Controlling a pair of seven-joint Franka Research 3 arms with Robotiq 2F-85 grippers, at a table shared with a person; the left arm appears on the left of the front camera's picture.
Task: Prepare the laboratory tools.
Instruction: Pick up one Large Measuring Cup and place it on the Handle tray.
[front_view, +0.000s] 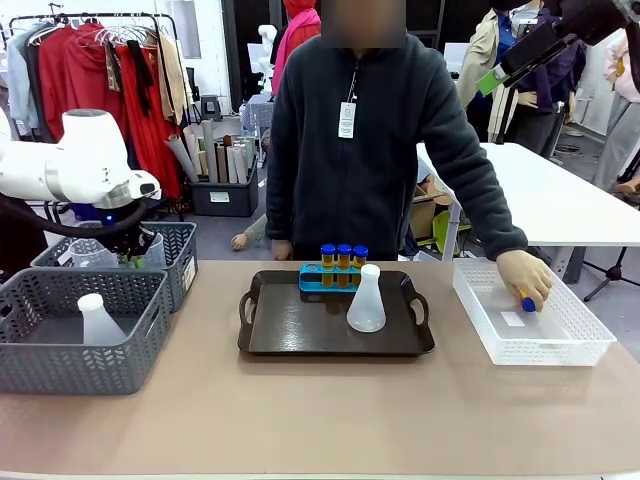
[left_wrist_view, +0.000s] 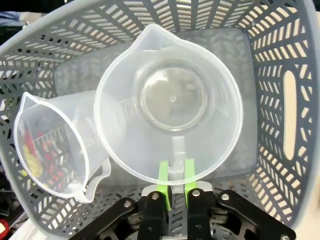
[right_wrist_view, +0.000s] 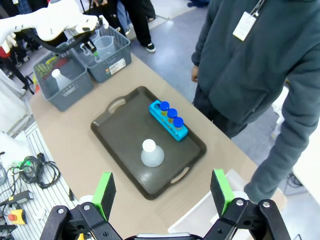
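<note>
Little writing can be read: the white tag (front_view: 347, 120) hanging on the person's dark fleece carries print too small to make out, as do the sticker (front_view: 188, 272) on the end of the far grey basket (front_view: 185, 245) and the white label (front_view: 512, 318) lying in the white basket (front_view: 560, 350). The graduations on the handled beaker (left_wrist_view: 172, 100) are too faint to read. That beaker stands upright inside the far grey basket, and the left gripper (left_wrist_view: 176, 170) has its green pads clamped on the beaker's handle. A second beaker (left_wrist_view: 50, 145) lies tilted just beside it, touching its rim. The near grey basket (front_view: 60, 360) holds a conical flask (front_view: 98, 320). On the dark tray (front_view: 300, 330) at the middle of the table (front_view: 300, 410) stand another flask (front_view: 366, 300) and, behind it, the blue rack (front_view: 312, 280) with three blue-capped test tubes (front_view: 343, 258). The person's hand (front_view: 525, 275) rests in the white basket on a fourth tube (front_view: 527, 303). The right gripper (right_wrist_view: 162, 182) hangs high to the right of the tray, jaws spread wide and empty.
</note>
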